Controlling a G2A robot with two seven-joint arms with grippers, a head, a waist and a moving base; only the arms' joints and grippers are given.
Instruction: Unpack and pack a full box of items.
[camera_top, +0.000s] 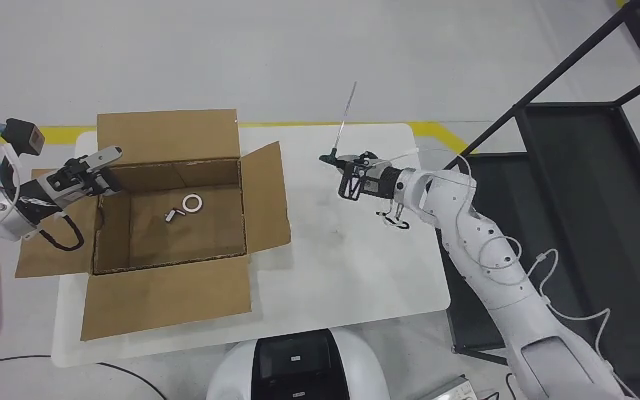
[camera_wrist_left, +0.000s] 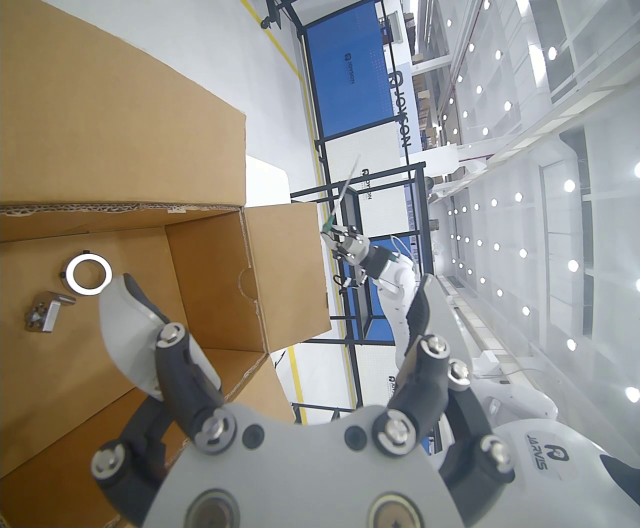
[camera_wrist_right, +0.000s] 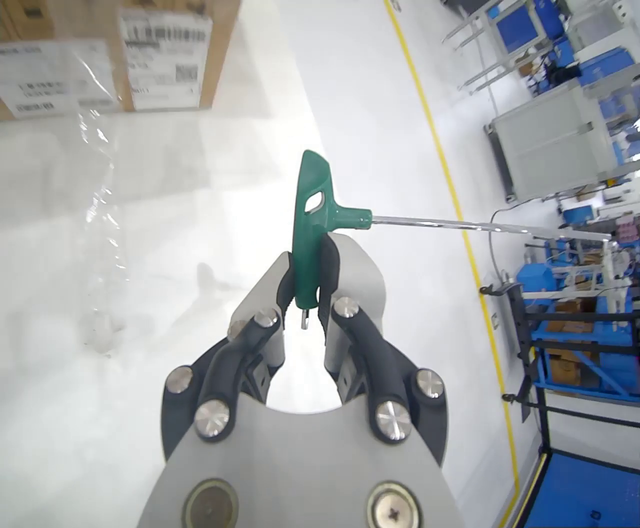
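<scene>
Nearest the lens, the right gripper (camera_wrist_right: 307, 280) has its jaws clamped on the lower end of a green plastic T-handle hex key (camera_wrist_right: 312, 200) whose thin steel shaft juts sideways from the handle. From above, this gripper (camera_top: 350, 183) hangs over the white table (camera_top: 350, 260) near its far right corner, and the hex key (camera_top: 330, 157) slants its shaft out past the far edge.

A brown cardboard box (camera_top: 165, 135) with all four flaps open takes up the table's left half, its left flap overhanging the left edge. On the box floor, near the far wall, lie a silver metal ring (camera_top: 193, 202) and, just beside it, a small grey metal block (camera_top: 174, 214). The left gripper (camera_top: 90, 172) sits over the box's left wall with its jaws wide apart and nothing between them (camera_wrist_left: 270, 310); the ring (camera_wrist_left: 89, 274) and block (camera_wrist_left: 42, 312) lie beyond one fingertip.

The box's right flap (camera_wrist_left: 280, 270) leans outward between the box's interior and the right gripper. A black metal rack (camera_top: 560, 150) stands just off the table's right edge.
</scene>
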